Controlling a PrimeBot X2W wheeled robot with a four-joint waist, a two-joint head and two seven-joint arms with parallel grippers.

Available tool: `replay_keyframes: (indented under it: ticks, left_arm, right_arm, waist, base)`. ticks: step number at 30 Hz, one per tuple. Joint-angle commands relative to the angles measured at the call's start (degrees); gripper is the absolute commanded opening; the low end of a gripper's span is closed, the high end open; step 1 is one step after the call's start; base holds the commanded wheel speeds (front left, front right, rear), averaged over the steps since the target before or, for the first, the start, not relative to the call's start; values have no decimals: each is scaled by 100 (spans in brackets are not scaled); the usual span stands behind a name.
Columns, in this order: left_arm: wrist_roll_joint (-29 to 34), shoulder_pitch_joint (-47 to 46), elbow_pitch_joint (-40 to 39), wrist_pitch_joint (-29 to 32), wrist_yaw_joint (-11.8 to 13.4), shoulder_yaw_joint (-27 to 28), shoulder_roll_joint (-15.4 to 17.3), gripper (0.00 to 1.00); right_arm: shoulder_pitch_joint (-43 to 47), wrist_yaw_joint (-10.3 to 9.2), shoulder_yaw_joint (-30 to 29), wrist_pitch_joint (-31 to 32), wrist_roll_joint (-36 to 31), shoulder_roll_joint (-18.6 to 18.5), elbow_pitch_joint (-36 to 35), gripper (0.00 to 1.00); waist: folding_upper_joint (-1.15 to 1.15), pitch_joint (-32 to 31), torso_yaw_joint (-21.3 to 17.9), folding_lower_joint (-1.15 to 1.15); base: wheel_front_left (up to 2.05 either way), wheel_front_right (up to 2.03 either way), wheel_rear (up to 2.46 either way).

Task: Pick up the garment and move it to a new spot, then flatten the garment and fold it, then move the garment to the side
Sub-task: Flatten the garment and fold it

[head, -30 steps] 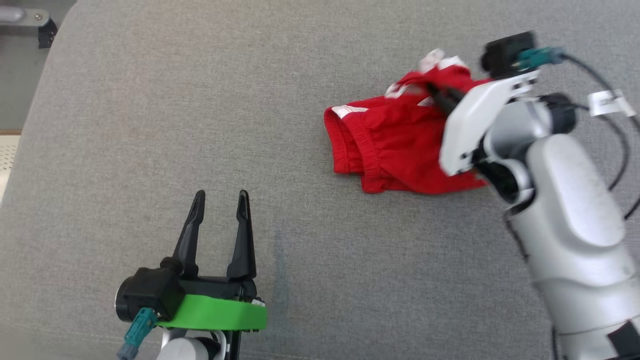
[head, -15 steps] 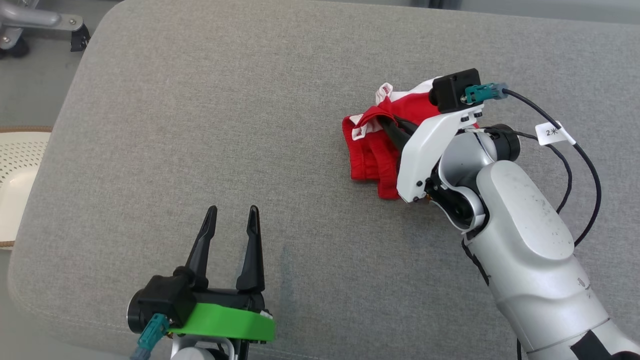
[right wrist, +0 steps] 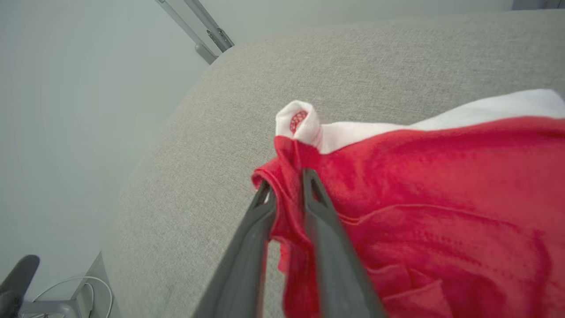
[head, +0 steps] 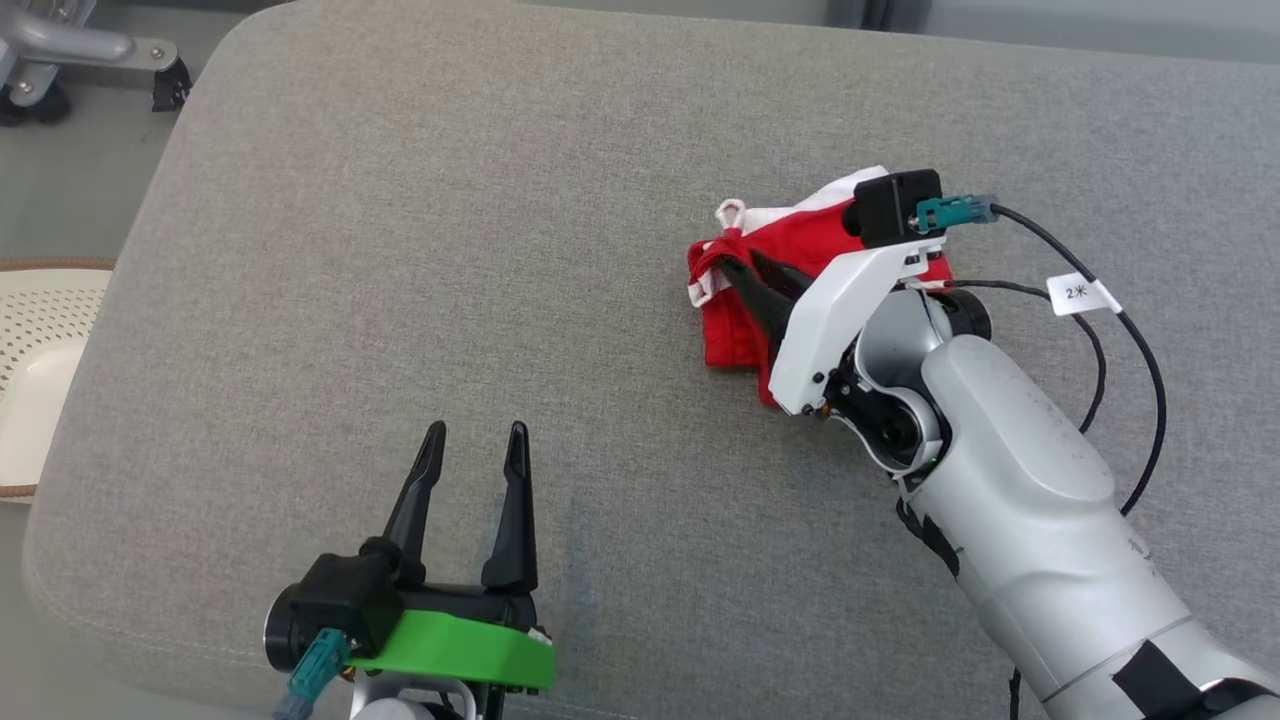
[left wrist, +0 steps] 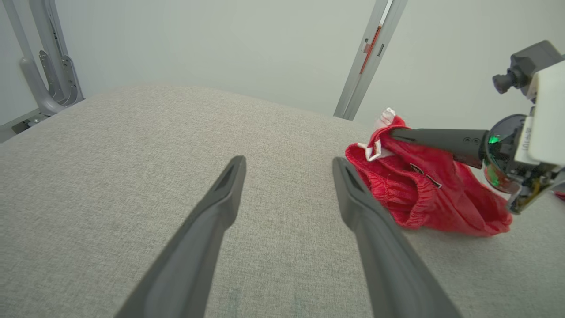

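Note:
The garment [head: 735, 330] is a red piece with white trim, bunched on the grey cushion at the right of the head view. My right gripper [head: 725, 263] reaches over it from the right. Its fingertips [right wrist: 287, 176] are parting around a raised fold at the garment's [right wrist: 441, 185] left edge, beside a white loop. In the left wrist view the fold hangs lifted from the right gripper's tip [left wrist: 393, 134], above the rest of the garment [left wrist: 423, 194]. My left gripper [head: 475, 430] stands open over bare cushion near the front edge, well to the garment's left, its fingers [left wrist: 287, 161] holding nothing.
The grey cushion [head: 400, 250] has a rounded corner at the back left and drops to the floor on the left. A metal frame [head: 60, 45] and a cream perforated object [head: 40, 330] lie beyond that edge. A black cable [head: 1130, 330] loops off my right wrist.
The camera has shifted. My right gripper has drawn the garment's fold leftwards across it, and the garment is now more tightly bunched. The left gripper has stayed open.

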Motion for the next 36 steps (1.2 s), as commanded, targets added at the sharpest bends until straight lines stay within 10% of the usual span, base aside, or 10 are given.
replay_keyframes:
  ticks: [1, 7, 27, 28, 30, 36]
  left_arm:
    - [18, 74, 22, -16, 4, 50, 5, 100]
    - [198, 267, 96, -16, 30, 270, 5, 100]
    - [636, 1154, -45, -16, -138, 1441, 5, 100]
    - [636, 1133, -59, -16, -146, 1452, 6, 100]
    - [633, 1068, -98, -17, -150, 1444, 6, 100]
    - [620, 694, -135, -17, -232, 1238, 5, 100]
  right_arm:
    - [-13, -2, 78, -165, 158, -6, 35, 100]
    - [174, -2, 240, -1133, -530, -8, 2, 100]
    - [2440, -3, -1859, -2600, -2770, -608, -1115, 100]
    - [2438, -3, -1909, -2558, -2750, -599, -1099, 53]
    - [2328, -2, -1882, -2467, -2682, -571, -1068, 0]
    - [1652, -3, -1568, -2207, -2626, -629, -789, 0]
  waist:
    - [0, -66, -32, 0]
    - [0, -372, -222, 0]
    - [0, -1119, -1122, 0]
    - [0, -1079, -1115, 0]
    - [0, -972, -1082, 0]
    - [0, -400, -817, 0]
  base:
    - [0, 0, 0]
    - [0, 0, 0]
    - [0, 0, 0]
    - [0, 0, 0]
    - [0, 0, 0]
    - [0, 0, 0]
